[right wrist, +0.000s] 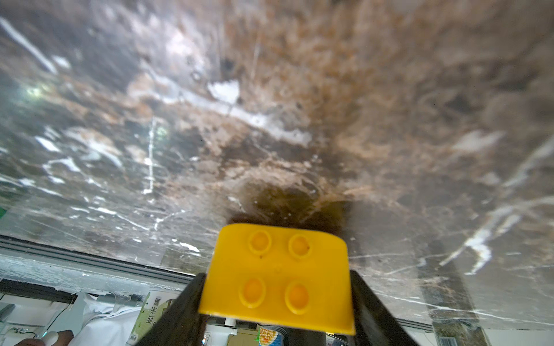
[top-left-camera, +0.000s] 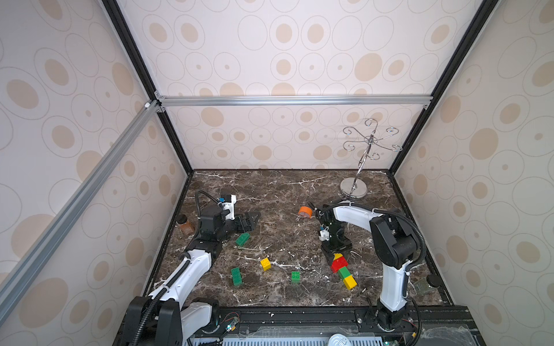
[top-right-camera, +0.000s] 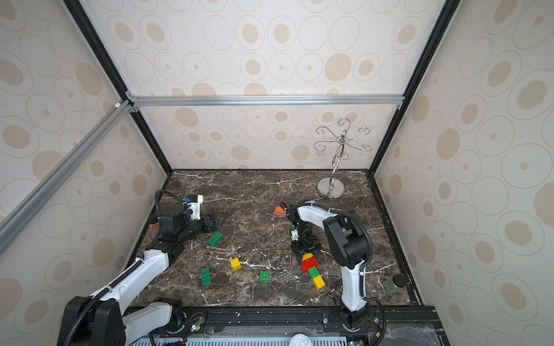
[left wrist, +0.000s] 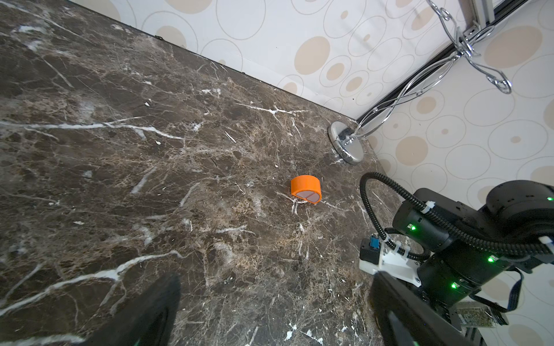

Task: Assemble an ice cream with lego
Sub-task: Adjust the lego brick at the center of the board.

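- Four pieces make up the stack [top-left-camera: 342,271]: a yellow brick [top-left-camera: 350,282], a green brick [top-left-camera: 344,272], a red brick [top-left-camera: 339,263] and, at the end nearest the arm, the yellow dome [right wrist: 278,257]. It sits at the front right of the table [top-left-camera: 269,191], tilted toward the front edge. Whether its far end rests on the marble cannot be told.
- The right gripper [right wrist: 277,287] is clamped on the yellow dome, one finger on each side, with the studs facing the wrist camera.
- The left gripper [top-left-camera: 251,219] is spread wide and empty, just beyond a green oblong brick [top-left-camera: 242,239] at the table's left.
- The orange dome [left wrist: 305,189], likely the remaining scoop, lies on its side toward the back, apart from both grippers.
- Step in hand, as judged: steadying the stack to receive the orange dome. Stand it upright on the yellow brick and shift the hold below the studs, leaving them clear. Take the orange dome by its flat faces, line its hollow over the studs and press straight down.
- Spare pieces lie loose at front centre, among them a yellow square brick [top-left-camera: 265,264] and a green square brick [top-left-camera: 296,276].
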You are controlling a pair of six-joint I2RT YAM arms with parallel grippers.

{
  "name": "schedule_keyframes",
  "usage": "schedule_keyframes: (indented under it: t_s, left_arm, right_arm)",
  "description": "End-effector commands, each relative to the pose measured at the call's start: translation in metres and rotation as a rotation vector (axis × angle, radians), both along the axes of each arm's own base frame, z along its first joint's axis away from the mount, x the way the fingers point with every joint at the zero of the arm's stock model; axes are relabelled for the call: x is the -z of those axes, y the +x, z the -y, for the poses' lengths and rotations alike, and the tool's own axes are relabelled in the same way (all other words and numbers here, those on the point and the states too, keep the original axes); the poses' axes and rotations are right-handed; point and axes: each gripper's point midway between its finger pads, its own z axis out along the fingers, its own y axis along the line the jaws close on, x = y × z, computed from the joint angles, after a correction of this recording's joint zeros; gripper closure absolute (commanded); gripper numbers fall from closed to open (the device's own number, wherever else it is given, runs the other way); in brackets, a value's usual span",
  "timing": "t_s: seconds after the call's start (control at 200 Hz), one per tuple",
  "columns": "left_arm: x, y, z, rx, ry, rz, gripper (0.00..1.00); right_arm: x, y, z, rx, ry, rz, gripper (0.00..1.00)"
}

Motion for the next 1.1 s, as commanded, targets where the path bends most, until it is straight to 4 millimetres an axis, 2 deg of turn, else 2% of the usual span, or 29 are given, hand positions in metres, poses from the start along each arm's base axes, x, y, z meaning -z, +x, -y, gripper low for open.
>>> schedule_keyframes:
  t_s: [0.0, 0.125, 0.345, 0.505, 0.69, 0.89, 1.095]
  left_arm:
    - [-0.006, 0.001, -0.001, 0.003, -0.005, 0.023, 0.00]
    - [-0.007, 0.001, -0.001, 0.000, -0.004, 0.024, 0.00]
    - [-0.007, 0.001, -0.002, 0.000, -0.003, 0.025, 0.00]
    - [-0.008, 0.001, -0.002, -0.001, -0.003, 0.026, 0.00]
    - [-0.008, 0.001, -0.002, -0.001, -0.001, 0.026, 0.00]
    - [-0.009, 0.001, -0.003, -0.005, 0.001, 0.030, 0.00]
    - [-0.010, 0.001, -0.003, -0.006, 0.000, 0.034, 0.00]
  right_arm:
    - [0.003, -0.009, 0.004, -0.016, -0.028, -0.036, 0.90]
    - [0.003, -0.010, 0.004, -0.015, -0.024, -0.033, 0.81]
    - [0.002, -0.010, 0.004, -0.018, -0.020, -0.020, 0.58]
    - [0.002, -0.010, 0.004, -0.024, -0.020, -0.020, 0.51]
    - [0.001, -0.008, 0.005, -0.029, -0.022, -0.002, 0.36]
    - [-0.003, -0.003, 0.008, -0.041, -0.033, 0.040, 0.30]
    - [-0.005, 0.002, 0.008, -0.043, -0.025, 0.085, 0.18]
